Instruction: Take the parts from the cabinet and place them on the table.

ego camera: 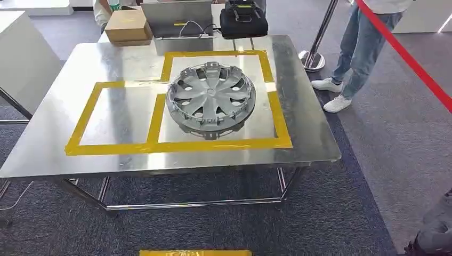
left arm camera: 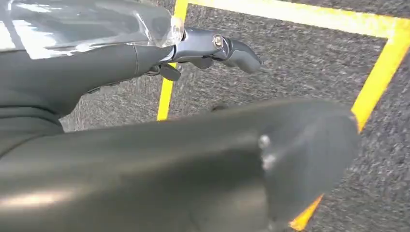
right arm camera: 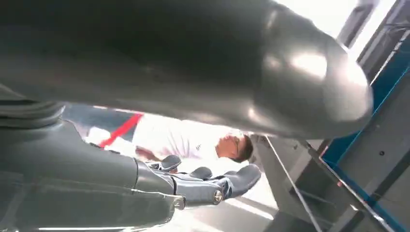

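- A silver wheel cover [ego camera: 211, 99] is lying face down on the steel table [ego camera: 48, 133], inside the larger right-hand square of yellow tape [ego camera: 177, 145]
- The left hand [left arm camera: 212, 48] is hanging over grey carpet with yellow floor tape, fingers loosely extended and holding nothing
- The right hand [right arm camera: 208, 181] is also gripping nothing, its fingers lightly curled apart
- A person in jeans [ego camera: 362, 48] is standing at the far right beside a red barrier tape [ego camera: 410, 58]
- A cardboard box [ego camera: 127, 25] and a black bag [ego camera: 242, 20] are sitting beyond the table's far edge

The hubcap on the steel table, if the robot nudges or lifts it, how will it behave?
The hubcap looks like thin moulded plastic, so probably light and a little flexible. Lying flat on the shiny table, it would likely slide rather than roll. Its rim clips look small and perhaps breakable.
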### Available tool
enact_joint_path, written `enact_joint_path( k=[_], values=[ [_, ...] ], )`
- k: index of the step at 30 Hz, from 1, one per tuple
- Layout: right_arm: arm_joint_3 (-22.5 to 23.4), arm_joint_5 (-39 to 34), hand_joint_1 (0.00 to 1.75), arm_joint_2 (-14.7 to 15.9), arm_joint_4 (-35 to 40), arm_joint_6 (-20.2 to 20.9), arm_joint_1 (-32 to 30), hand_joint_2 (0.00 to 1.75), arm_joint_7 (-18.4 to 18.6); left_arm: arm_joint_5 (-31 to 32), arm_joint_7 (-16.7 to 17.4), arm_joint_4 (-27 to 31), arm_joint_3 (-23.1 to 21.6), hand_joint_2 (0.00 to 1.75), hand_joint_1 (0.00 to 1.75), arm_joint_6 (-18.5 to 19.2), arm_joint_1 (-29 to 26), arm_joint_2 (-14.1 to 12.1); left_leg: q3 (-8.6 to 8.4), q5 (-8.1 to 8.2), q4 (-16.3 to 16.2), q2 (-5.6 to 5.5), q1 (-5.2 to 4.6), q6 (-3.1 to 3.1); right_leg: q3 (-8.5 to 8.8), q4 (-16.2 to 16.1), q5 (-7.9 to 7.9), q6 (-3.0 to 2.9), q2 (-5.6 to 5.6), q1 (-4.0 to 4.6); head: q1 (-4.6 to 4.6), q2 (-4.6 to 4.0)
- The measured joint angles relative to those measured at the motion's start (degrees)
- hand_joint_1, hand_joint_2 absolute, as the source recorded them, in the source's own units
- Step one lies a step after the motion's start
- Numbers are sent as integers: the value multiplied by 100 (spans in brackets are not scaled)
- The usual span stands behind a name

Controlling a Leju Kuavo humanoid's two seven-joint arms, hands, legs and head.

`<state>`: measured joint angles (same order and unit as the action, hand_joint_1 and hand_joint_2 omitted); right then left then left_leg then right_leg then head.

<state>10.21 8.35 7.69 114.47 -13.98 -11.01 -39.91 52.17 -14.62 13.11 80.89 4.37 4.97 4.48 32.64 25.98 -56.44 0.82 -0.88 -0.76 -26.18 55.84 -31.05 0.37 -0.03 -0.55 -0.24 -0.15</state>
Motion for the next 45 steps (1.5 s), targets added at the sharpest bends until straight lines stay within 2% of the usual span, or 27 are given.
enact_joint_path(
  k=[1,2,4,5,6,8,10,12,14,16,18,20,21,22,23,25,27,29,31,33,35,36,38,40,41,42,45],
  values=[
    [66,-182,0,-101,-93,273,16,0,0,24,26,4,0,0,0,-11,-2,-11,60,92,-49,-38,25,44,-87,-15,89,-68,-32,-45,22,0],
    [124,-307,0,-165,-192,472,7,0,2,50,42,4,-2,0,0,-13,-12,0,145,378,-227,-61,28,82,-170,-16,137,-122,-33,-43,-17,0],
    [257,-437,0,-321,-446,818,-26,0,13,-35,48,4,-18,0,0,-39,-30,2,385,1070,-1024,-68,60,143,-348,-14,272,-138,-43,-43,-31,0],
    [321,-468,0,-376,-532,957,-32,0,70,-74,79,4,-17,0,0,-46,-35,2,487,1252,-1429,-69,64,155,-437,-10,340,-133,-43,-42,-39,0],
    [394,-496,0,-431,-600,1081,-46,0,151,-77,116,7,-17,0,0,-44,-39,2,522,1247,-1717,-70,68,161,-524,-6,417,-123,-43,-42,-35,0],
    [551,-526,0,-525,-696,1199,-71,0,214,-79,153,22,-18,0,0,-44,-48,2,249,773,-1556,-71,74,147,-679,7,550,-94,-44,-42,-39,0],
    [658,-531,0,-579,-759,1219,-71,0,221,-79,157,42,-20,0,0,-44,-49,2,-446,446,-591,-76,74,109,-792,14,661,-58,-41,-42,-39,0],
    [715,-531,0,-616,-792,1225,-72,0,227,-81,157,59,-20,0,0,-44,-41,0,-1111,671,412,-109,46,68,-828,35,746,3,-41,-11,-35,0],
    [776,-526,0,-651,-829,1230,-66,0,214,-83,157,68,-20,0,0,-44,-40,2,-1025,688,390,-116,21,7,-867,19,868,78,-50,-30,-39,0],
    [820,-443,0,-710,-1015,1276,-64,0,78,-83,157,70,-20,0,0,-44,-68,11,-885,551,409,-76,53,-117,-915,26,883,148,-42,-43,-28,0],
    [863,-356,0,-758,-1285,1343,-61,0,35,-83,166,72,-20,0,0,-44,-65,9,-726,421,402,-46,49,-193,-1094,488,209,172,-19,-46,9,0],
    [905,-268,0,-804,-1507,1427,-29,0,24,-83,166,72,-20,0,0,-50,-68,9,-563,290,394,-28,22,-212,-1283,1374,-385,201,-19,-46,15,0],
    [981,-132,0,-858,-1689,1567,16,0,20,-83,166,72,-18,0,0,-72,-69,9,-469,225,379,-10,11,-218,-1332,1765,-453,207,-18,-45,15,0],
    [1090,-6,0,-930,-1890,1673,72,0,20,-81,160,72,-17,0,0,-79,-70,9,-368,161,352,-4,-2,-216,-1275,1932,-319,195,-19,-43,15,0],
    [1170,44,0,-977,-2106,1697,117,0,17,-72,142,74,-15,0,0,-83,-70,7,-285,113,322,0,-10,-211,-1101,1826,-93,174,-19,-42,11,0],
    [1343,227,0,-1010,-2876,1632,266,0,20,-66,61,79,-15,0,0,-77,-69,-4,-166,34,253,-6,-23,-190,-429,975,258,100,-17,-22,13,0],
    [1596,696,0,-985,-4139,1406,570,0,42,-63,-24,79,-17,0,0,-28,-59,-17,-73,-35,166,-12,-34,-139,257,-126,50,24,-30,28,7,0],
    [1807,1175,0,-949,-5504,1106,780,0,37,-35,-74,79,-17,0,0,9,-51,-52,-9,-132,164,-9,-7,-83,237,-242,-2,17,-32,62,16,0],
    [1926,1470,0,-916,-6648,851,876,0,211,2,-90,81,-17,0,0,11,-72,-76,45,-179,156,-36,-13,-12,163,-261,92,-81,-54,24,11,0],
    [1941,1809,0,-920,-7731,773,958,0,931,66,-149,79,-22,0,0,20,-104,-81,194,396,-233,-77,28,89,28,-244,189,-164,-92,12,-22,0],
    [1941,2011,0,-968,-8526,882,960,0,1643,120,-236,79,-28,0,0,55,-102,-85,467,1048,-1154,-74,54,147,-157,-198,299,-171,-104,14,-26,0],
    [1939,2057,0,-1003,-8757,941,969,0,1946,146,-245,76,-39,0,0,68,-106,-85,548,1166,-1517,-75,65,164,-264,-159,350,-167,-106,12,-35,0],
    [1934,2099,0,-1060,-9171,1011,992,0,2250,175,-249,77,-74,0,0,96,-106,-94,416,888,-1629,-75,92,172,-455,-82,445,-143,-106,3,-35,0],
    [1934,2147,0,-1073,-9446,1118,1023,0,2383,175,-249,76,-83,0,0,88,-105,-101,-146,476,-884,-74,116,174,-631,3,518,-109,-100,-12,-35,0],
    [1928,2190,0,-1077,-9584,1198,1052,0,2437,177,-243,77,-92,0,0,72,-102,-105,-502,433,-376,-79,130,180,-673,36,544,-85,-92,-14,-39,0],
    [1926,2217,0,-1069,-9666,1245,1074,0,2463,175,-236,76,-103,0,0,61,-89,-105,-844,587,150,-113,128,193,-720,73,578,-43,-89,20,-55,0],
    [1923,2252,0,-1073,-9861,1348,1171,0,2472,192,-205,77,-105,0,0,44,-87,-109,-816,617,255,-143,89,119,-769,60,722,58,-91,8,-44,0]
  ],
)
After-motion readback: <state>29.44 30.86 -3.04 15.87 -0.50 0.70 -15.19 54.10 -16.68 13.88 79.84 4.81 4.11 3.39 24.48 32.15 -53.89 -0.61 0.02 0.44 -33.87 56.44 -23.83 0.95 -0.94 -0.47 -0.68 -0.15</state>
